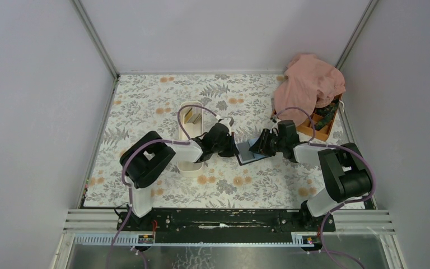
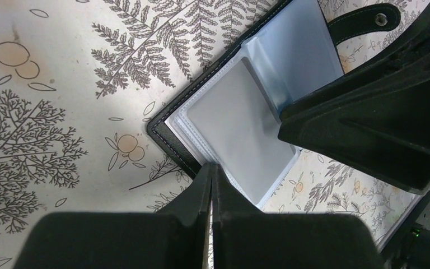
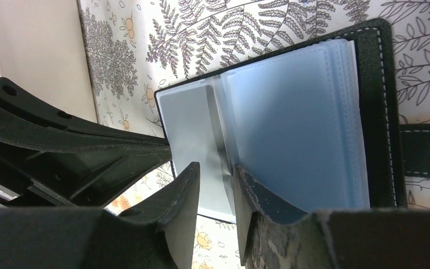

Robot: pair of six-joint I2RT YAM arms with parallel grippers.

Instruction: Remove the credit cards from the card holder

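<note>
The card holder lies open on the flowered table between my two grippers, a black wallet with bluish clear sleeves. My left gripper is shut, its tips against the holder's near edge where the sleeves meet the black cover. Whether it pinches anything there I cannot tell. My right gripper is open over the holder, with a raised sleeve page standing between its fingers. Several cards lie apart from the sleeves, at the back of a white tray. In the top view the left gripper and the right gripper almost meet.
A long white tray stands just left of the left gripper. An orange compartment box sits at the back right under a pink cloth. The holder's black snap strap lies beside it.
</note>
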